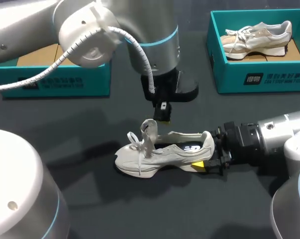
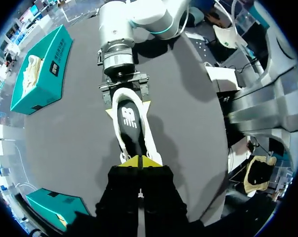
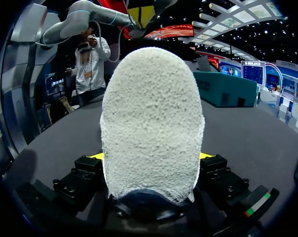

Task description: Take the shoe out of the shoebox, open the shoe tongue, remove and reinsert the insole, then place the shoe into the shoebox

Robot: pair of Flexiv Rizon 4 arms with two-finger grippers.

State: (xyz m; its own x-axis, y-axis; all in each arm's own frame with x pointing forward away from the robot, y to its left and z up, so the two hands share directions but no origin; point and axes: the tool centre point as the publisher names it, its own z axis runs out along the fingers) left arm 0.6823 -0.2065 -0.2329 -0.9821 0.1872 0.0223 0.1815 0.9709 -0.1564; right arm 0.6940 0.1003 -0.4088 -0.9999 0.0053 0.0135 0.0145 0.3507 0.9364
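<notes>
**Head view.** On the dark matte table [image 1: 65,124], one low shoe [image 1: 159,154] of off-white mesh and suede-like panels. Stands on its thick sole near the middle, outside both boxes, toe toward the left arm's side. The tongue [image 1: 150,128] raised upright, the laces [image 1: 137,149] hanging loose. Two teal cardboard shoeboxes: one at far left [image 1: 55,79], one at far right [image 1: 259,74] with a second shoe [image 1: 259,37] of similar look inside. Just behind the tongue, above the shoe's opening, the left gripper [image 1: 163,117]. At the heel end, the right gripper [image 1: 209,157], clamped on the shoe from two sides.

**Left wrist view.** Own yellow tips pressed together with no gap visible; cannot tell if anything is pinched between them. Ahead of them the open shoe, and flat inside it one dark smooth insole [image 2: 130,118] with a white mark.

**Right wrist view.** Close in front, the rounded heel [image 3: 152,123] — grainy, fuzzy surface — seated between the two fingers, a yellow tip against each side.
</notes>
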